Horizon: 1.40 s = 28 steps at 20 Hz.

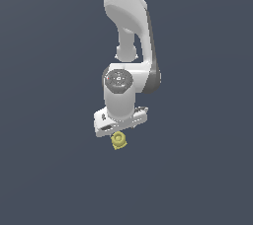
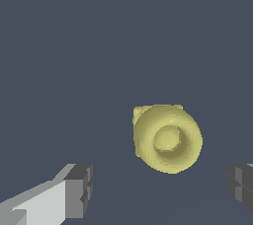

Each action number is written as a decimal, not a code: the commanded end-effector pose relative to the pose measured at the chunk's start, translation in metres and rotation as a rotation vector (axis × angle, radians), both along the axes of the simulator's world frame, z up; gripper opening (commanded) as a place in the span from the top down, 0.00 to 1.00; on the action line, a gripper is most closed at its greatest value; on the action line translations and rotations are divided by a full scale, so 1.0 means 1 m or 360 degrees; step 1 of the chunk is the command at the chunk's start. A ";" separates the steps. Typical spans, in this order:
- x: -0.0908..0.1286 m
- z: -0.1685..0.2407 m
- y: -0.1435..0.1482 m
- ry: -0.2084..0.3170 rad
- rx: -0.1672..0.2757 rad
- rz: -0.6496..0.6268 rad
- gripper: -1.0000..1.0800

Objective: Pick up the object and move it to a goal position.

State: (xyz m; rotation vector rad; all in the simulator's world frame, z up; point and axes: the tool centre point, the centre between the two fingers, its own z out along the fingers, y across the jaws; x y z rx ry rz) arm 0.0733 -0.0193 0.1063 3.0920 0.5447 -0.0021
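Pick not done yet. My end effector (image 2: 158, 189) is spread wide, its fingers (image 2: 79, 189) not touching the object (image 2: 168, 137), which sits lower centre of the exterior view, just under the arm. Grasp, lift, move all left; no goal marker visible.

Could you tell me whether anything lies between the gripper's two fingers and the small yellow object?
Nothing does: in the wrist view the open gripper and yellow object are separated only by bare dark floor.
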 end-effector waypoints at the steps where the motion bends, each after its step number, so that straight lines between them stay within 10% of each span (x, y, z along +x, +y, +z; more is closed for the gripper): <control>1: 0.006 -0.007 -0.007 -0.0001 0.0002 0.0042 0.04; 28: 0.014 -0.067 -0.016 -0.0001 0.0003 0.0091 0.04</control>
